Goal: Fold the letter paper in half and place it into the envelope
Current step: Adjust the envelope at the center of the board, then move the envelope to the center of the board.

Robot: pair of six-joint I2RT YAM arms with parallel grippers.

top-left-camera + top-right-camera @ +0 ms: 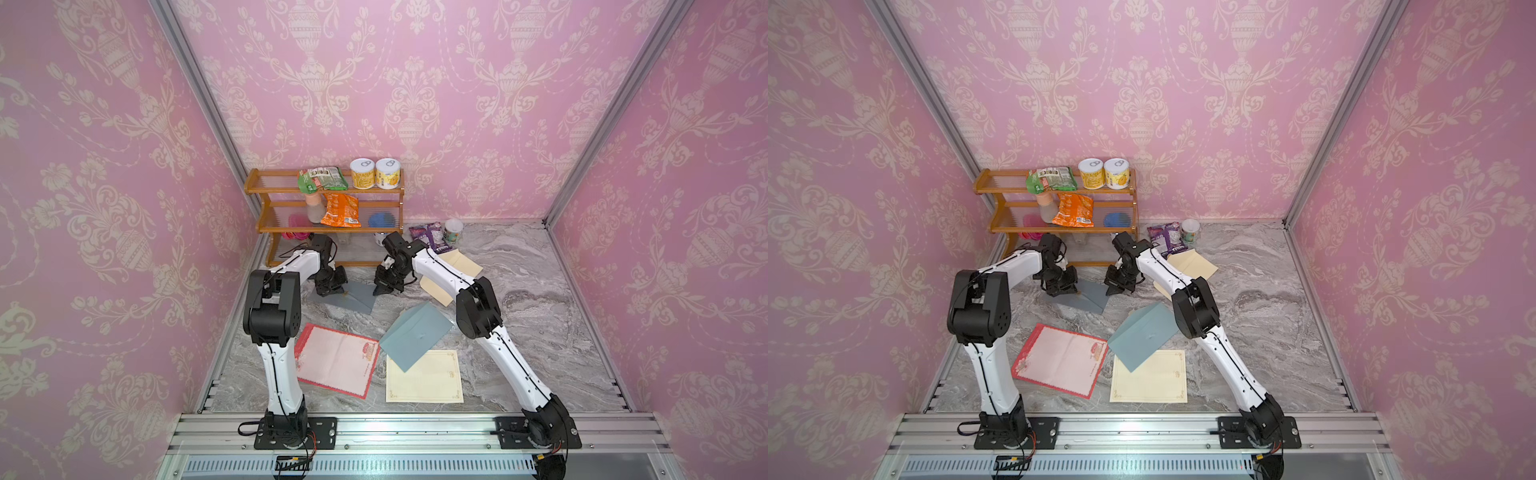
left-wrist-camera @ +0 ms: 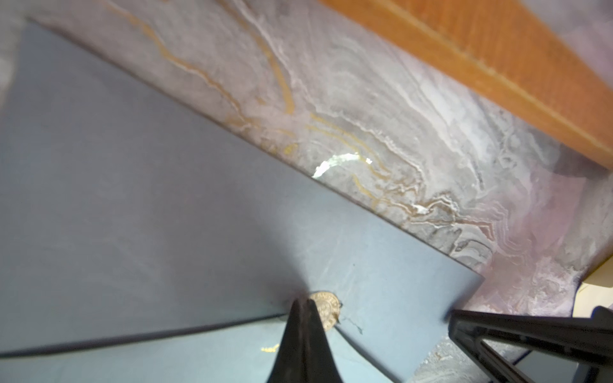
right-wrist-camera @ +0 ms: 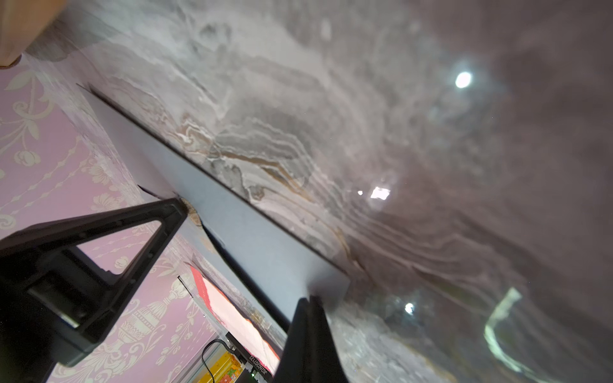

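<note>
Both arms reach to mid-frame, just in front of the wooden shelf (image 1: 328, 226). Rear envelope (image 1: 353, 297), slate-blue, lies on the marble bench (image 1: 540, 332) between the two grippers. Left gripper (image 2: 306, 306): fingers pinched together on the tip of the flap, right at the gold seal (image 2: 326, 306); the flap's edge stands a little off the envelope body. Right gripper (image 3: 311, 303): fingers pressed together at the envelope's opposite corner (whether paper is actually caught there, cannot tell; the corner is blurred). In both top views the grippers sit near each other, pointing down at the envelope's middle and right end. Red-bordered letter paper (image 1: 336, 359) lies flat and unfolded at lower centre-left, beside the left arm. Cream letter paper (image 1: 432, 380) lies flat at lower centre, its upper-left corner covered by a front envelope (image 1: 415, 334), same slate-blue, lying askew. A cream envelope (image 1: 461, 264) shows at centre-right, partly behind the right arm.
</note>
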